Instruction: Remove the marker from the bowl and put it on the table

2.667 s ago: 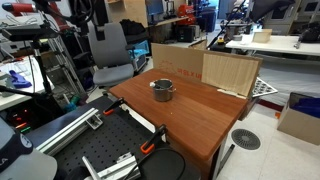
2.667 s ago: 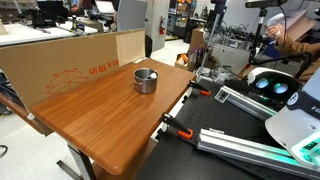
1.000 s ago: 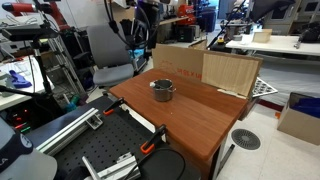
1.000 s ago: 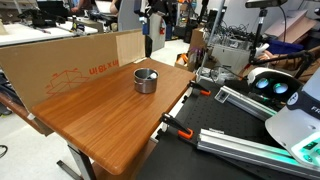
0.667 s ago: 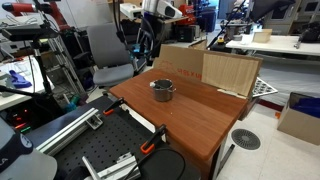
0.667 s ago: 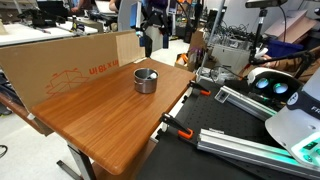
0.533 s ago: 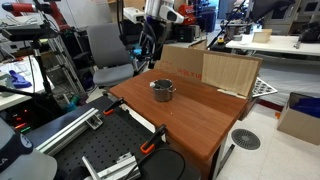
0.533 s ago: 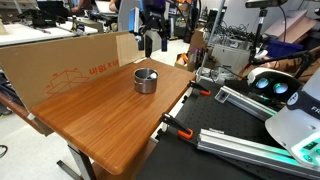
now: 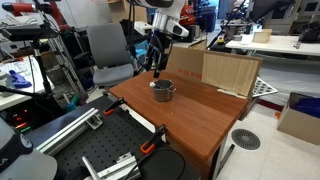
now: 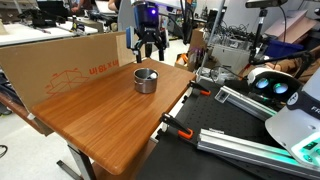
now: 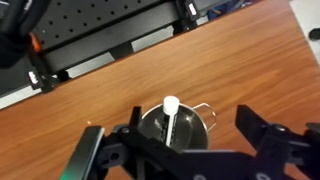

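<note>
The small silver metal bowl (image 9: 162, 91) stands on the reddish-brown wood table (image 9: 200, 115); it also shows in the other exterior view (image 10: 146, 80) and in the wrist view (image 11: 176, 128). A white marker (image 11: 170, 120) leans inside it with its capped end over the rim. My gripper (image 9: 157, 68) hangs above and slightly behind the bowl, also seen from the other side (image 10: 148, 50). In the wrist view its fingers (image 11: 175, 150) are open, spread on either side of the bowl, holding nothing.
A cardboard panel (image 9: 230, 72) stands along the table's far side and shows as a long wall (image 10: 70, 62) in an exterior view. Black railed benches with clamps (image 9: 120, 150) sit beside the table. A grey office chair (image 9: 108, 50) is behind.
The arm has swung in from the left and come down toward the bowl. The bowl and marker have not moved.
</note>
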Motion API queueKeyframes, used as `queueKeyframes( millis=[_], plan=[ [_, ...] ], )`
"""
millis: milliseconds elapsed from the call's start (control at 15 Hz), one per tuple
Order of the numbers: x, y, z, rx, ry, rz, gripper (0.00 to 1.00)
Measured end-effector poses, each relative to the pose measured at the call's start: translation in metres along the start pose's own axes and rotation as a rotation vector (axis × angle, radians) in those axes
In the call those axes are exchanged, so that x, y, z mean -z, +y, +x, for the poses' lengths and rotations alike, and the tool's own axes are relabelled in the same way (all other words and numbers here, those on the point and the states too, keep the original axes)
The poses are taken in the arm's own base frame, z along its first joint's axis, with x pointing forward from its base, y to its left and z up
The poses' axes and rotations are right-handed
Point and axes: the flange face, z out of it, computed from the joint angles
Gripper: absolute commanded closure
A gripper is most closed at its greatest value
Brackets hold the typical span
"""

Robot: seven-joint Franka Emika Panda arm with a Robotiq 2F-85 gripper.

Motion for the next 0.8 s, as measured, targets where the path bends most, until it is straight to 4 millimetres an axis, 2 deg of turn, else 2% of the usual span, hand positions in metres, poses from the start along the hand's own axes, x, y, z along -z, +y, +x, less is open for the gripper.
queueKeyframes(
  millis=[533, 600, 667, 800],
  plan=[
    [-0.042, -0.002, 0.020, -0.043, -0.051, -0.095, 0.02],
    [-0.044, -0.002, 0.023, -0.051, -0.057, -0.097, 0.26],
    [-0.046, -0.002, 0.026, -0.055, -0.061, -0.099, 0.27],
    [-0.048, -0.003, 0.030, -0.056, -0.064, -0.101, 0.38]
  ],
)
